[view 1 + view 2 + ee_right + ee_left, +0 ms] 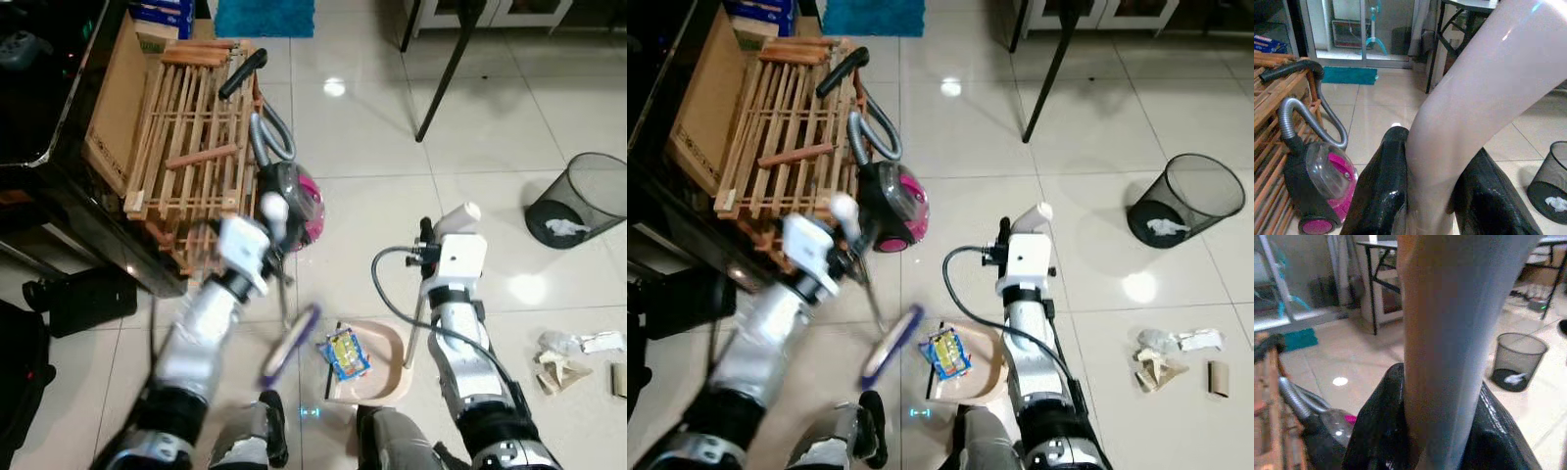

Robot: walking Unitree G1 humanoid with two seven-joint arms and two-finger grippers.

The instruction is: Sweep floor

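One vacuum cleaner point(291, 196) stands by the wooden rack point(186, 127), and one bin point(578, 201) sits well apart. The left gripper point(1435, 431) pinches the one broom point(289, 343); the right gripper point(1432, 196) pinches the one dustpan point(377, 362) handle. Sweeping is mid-step, I judge: one snack packet point(345, 352) lies in the dustpan. Next, the scraps point(573, 357) beside the right arm need sweeping.

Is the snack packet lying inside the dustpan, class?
Yes. In the left eye view the blue and yellow snack packet rests on the dustpan, beside the brush.
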